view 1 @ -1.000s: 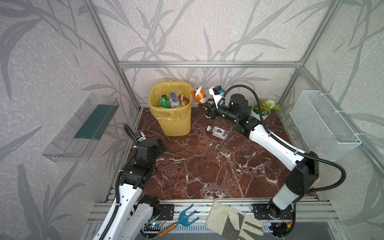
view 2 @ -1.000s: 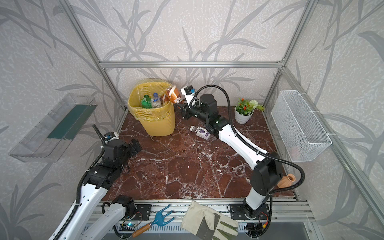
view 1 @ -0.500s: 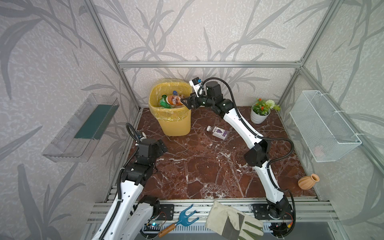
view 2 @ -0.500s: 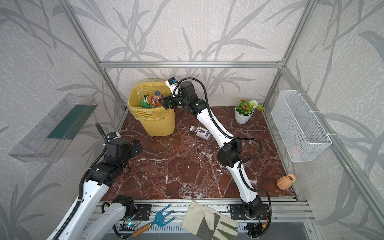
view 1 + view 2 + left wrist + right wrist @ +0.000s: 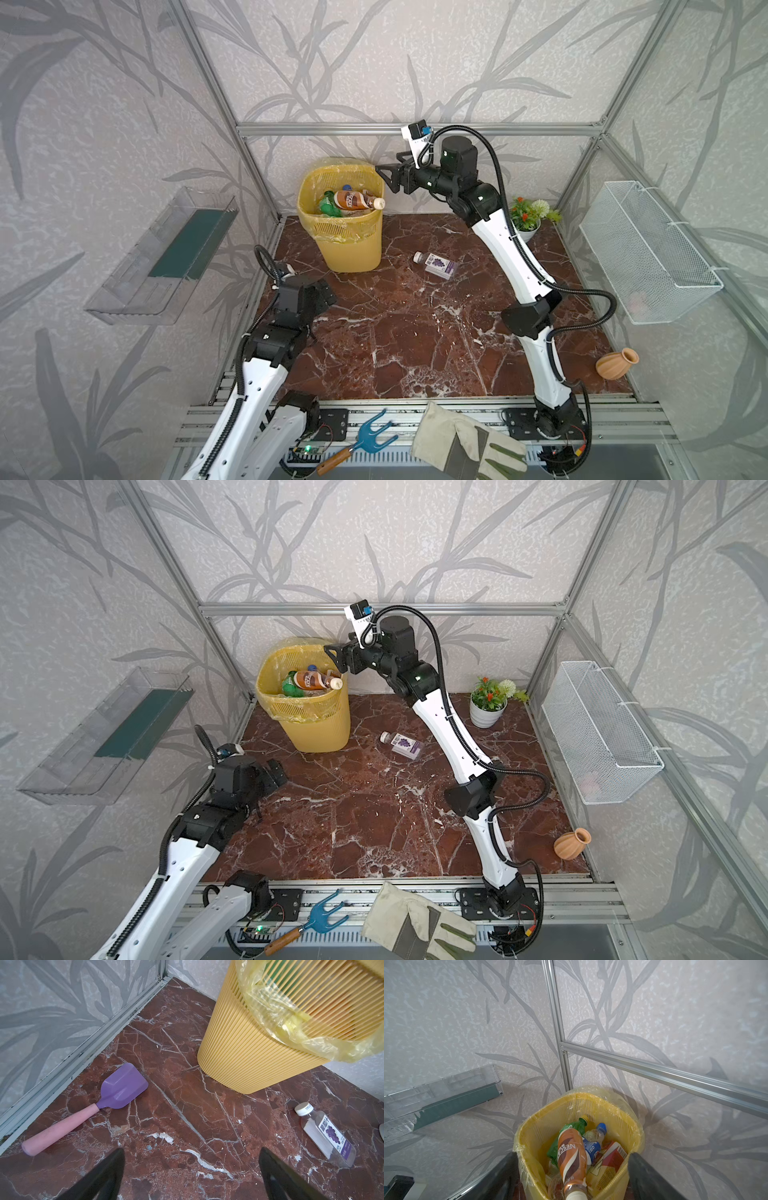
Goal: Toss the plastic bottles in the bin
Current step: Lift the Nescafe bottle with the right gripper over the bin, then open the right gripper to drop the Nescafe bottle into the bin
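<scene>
One bottle (image 5: 435, 264) lying near bin (image 5: 353, 249); spatula (image 5: 122, 1086) apart.

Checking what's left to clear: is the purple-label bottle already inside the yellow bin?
No, the purple-label bottle lies on its side on the marble surface, apart from the bin.

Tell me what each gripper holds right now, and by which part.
Nothing is held. The right gripper is open above the bin, where the brown bottle lies free; the left gripper is open over the table.
</scene>
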You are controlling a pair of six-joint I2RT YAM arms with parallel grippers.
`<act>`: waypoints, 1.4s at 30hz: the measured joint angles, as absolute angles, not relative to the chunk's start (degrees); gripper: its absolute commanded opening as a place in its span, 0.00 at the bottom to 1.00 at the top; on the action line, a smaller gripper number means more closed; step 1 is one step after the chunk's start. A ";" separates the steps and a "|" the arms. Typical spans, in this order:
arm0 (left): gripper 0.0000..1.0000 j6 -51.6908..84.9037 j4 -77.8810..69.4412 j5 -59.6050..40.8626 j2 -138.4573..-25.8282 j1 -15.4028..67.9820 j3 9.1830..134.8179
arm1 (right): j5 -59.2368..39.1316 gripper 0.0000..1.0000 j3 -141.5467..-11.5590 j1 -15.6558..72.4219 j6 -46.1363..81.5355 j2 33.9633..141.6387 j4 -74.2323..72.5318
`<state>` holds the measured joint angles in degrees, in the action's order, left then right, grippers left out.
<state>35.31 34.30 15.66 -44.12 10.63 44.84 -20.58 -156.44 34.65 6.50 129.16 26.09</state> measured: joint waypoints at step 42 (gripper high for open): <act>0.99 35.11 34.30 16.21 -42.28 9.93 43.99 | -23.09 0.46 -151.30 36.56 8.16 135.24 34.13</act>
<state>35.11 34.30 16.21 -42.28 9.93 43.99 -23.09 -151.30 36.56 8.16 135.24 34.13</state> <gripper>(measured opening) 0.991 0.493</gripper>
